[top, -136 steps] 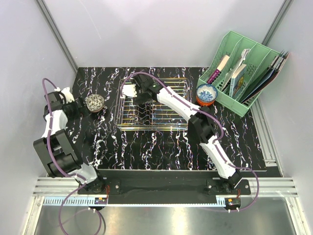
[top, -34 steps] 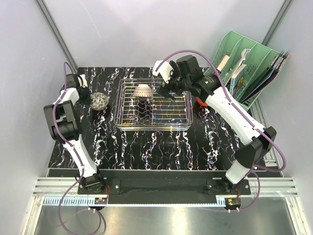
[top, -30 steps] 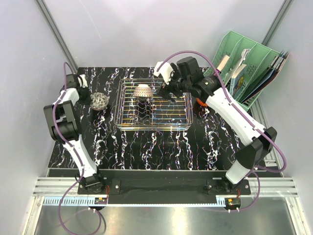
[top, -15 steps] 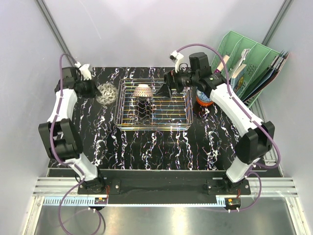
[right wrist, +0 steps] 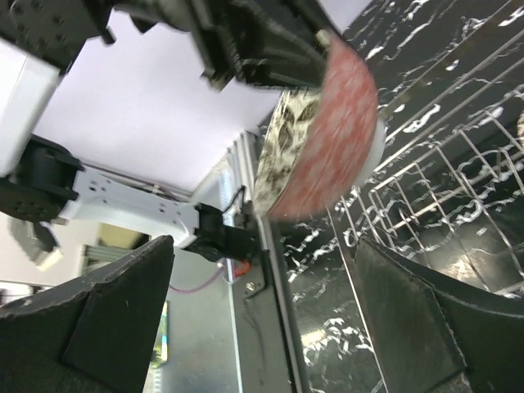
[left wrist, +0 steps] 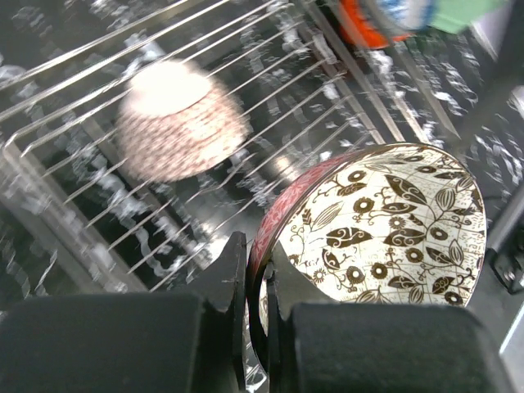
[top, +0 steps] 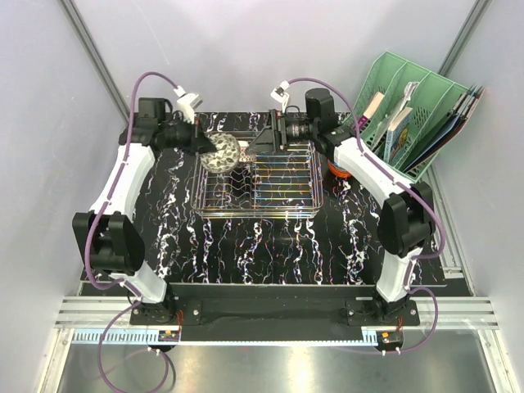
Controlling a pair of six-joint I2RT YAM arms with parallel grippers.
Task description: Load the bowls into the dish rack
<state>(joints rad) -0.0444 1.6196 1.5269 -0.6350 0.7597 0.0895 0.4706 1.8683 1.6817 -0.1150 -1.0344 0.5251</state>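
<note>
My left gripper (top: pixel 203 141) is shut on the rim of a pink-red patterned bowl (top: pixel 226 152) and holds it tilted on edge over the back left corner of the dish rack (top: pixel 254 211). The left wrist view shows the rim pinched between my fingers (left wrist: pixel 233 270) and the bowl's leaf-patterned inside (left wrist: pixel 385 229). A cream bowl (left wrist: pixel 180 119) with a small reddish-brown pattern lies upside down in the rack (left wrist: pixel 311 90) below. My right gripper (top: pixel 264 141) stands open over the rack's back edge, facing the held bowl (right wrist: pixel 327 131). An orange-red bowl (top: pixel 332 169) with a blue-and-white bowl in it sits right of the rack, mostly hidden by my right arm.
A green slotted file organiser (top: pixel 409 115) with books stands at the back right. The black marbled table (top: pixel 246 254) lies in front of the rack. Grey walls close in on the left and the back.
My left arm has swung right, carrying the pink-red bowl from the table's left side to above the rack's back left corner. The right gripper has turned toward the left, still open.
</note>
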